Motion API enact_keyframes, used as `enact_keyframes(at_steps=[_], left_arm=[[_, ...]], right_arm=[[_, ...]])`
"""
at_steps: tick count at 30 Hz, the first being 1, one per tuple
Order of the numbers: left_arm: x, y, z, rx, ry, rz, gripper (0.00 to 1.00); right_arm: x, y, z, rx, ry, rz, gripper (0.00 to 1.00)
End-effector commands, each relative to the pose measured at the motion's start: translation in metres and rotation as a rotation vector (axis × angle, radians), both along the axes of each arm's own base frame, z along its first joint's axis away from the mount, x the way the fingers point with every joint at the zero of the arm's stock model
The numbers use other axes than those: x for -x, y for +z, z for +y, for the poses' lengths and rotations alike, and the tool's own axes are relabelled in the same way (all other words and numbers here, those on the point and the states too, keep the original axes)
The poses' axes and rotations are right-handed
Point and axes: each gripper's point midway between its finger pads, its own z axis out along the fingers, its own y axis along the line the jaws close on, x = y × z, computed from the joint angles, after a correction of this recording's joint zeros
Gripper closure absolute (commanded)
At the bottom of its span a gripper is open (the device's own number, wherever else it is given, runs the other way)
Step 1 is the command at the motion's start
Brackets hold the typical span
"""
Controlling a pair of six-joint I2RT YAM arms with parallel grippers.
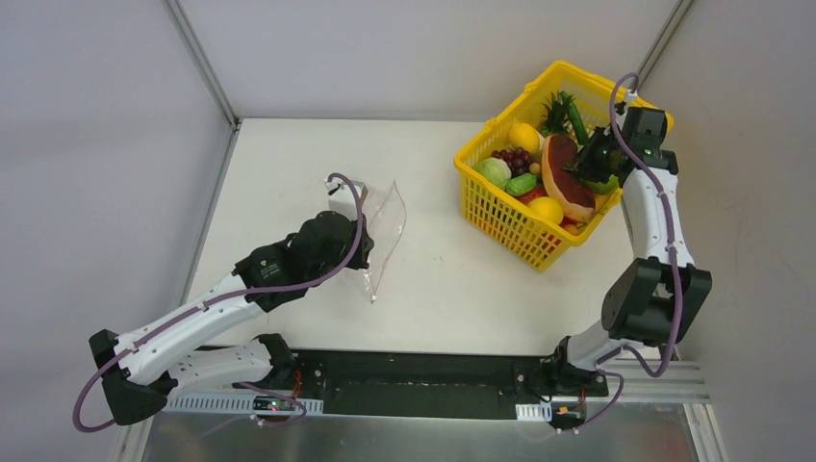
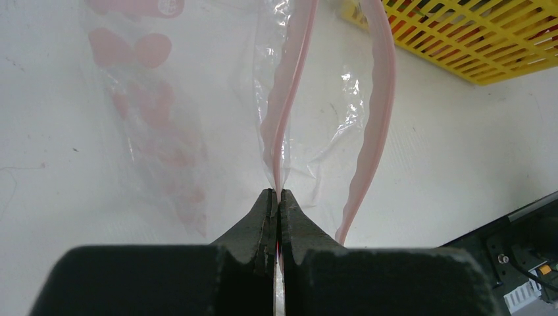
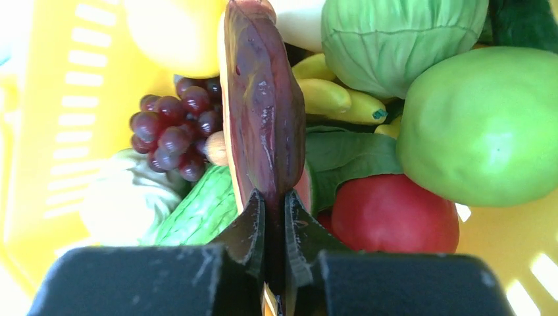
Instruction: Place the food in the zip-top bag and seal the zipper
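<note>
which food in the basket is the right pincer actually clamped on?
The flat brown-red meat slab, standing on edge; the right pincer pinches its rim. The grapes and tomato flank it, ungripped.

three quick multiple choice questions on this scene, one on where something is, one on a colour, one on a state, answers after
1. Where is the zip-top bag?
A) inside the basket
B) out on the table, apart from the basket
C) hanging off the table's far edge

2. What colour is the basket?
A) yellow
B) blue
C) white

3. What is the right claw doing?
A) open above the bag
B) shut on nothing
C) shut on the brown meat slice

Answers:
1 B, the top view shows it on the table, clear of the basket.
2 A, its lattice walls are yellow.
3 C, the right wrist view shows it clamped on the slice's edge.
</note>
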Motion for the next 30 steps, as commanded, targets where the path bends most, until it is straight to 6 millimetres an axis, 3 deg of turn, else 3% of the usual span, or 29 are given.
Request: enact_keyframes(at_steps=[1, 8, 15, 18, 22, 30], left_arm=[[0.004, 0.005, -0.002, 0.011, -0.021, -0.012, 1.0], [0.006, 0.002, 0.007, 0.01, 0.002, -0.013, 1.0], [0.004, 0.001, 0.013, -0.012, 0.027, -0.016, 1.0], [0.004, 0.0, 0.013, -0.012, 0.031, -0.014, 1.0], [0.003, -0.001, 0.01, -0.012, 0.027, -0.009, 1.0], [0.0, -0.002, 0.003, -0.013, 0.022, -0.001, 1.0]], right_arm=[[0.006, 0.054, 0.008, -0.019, -0.019, -0.186, 1.0], [0.015, 0.115, 0.019, -0.088, -0.045, -0.441, 1.0], [0.04, 0.173, 0.056, -0.261, 0.088, -0.58, 1.0], [0.056, 0.179, 0.073, -0.342, 0.143, -0.556, 1.0], [0.102, 0.188, 0.119, -0.496, 0.349, -0.568, 1.0], [0.185, 0.158, 0.208, -0.614, 0.628, -0.444, 1.0]])
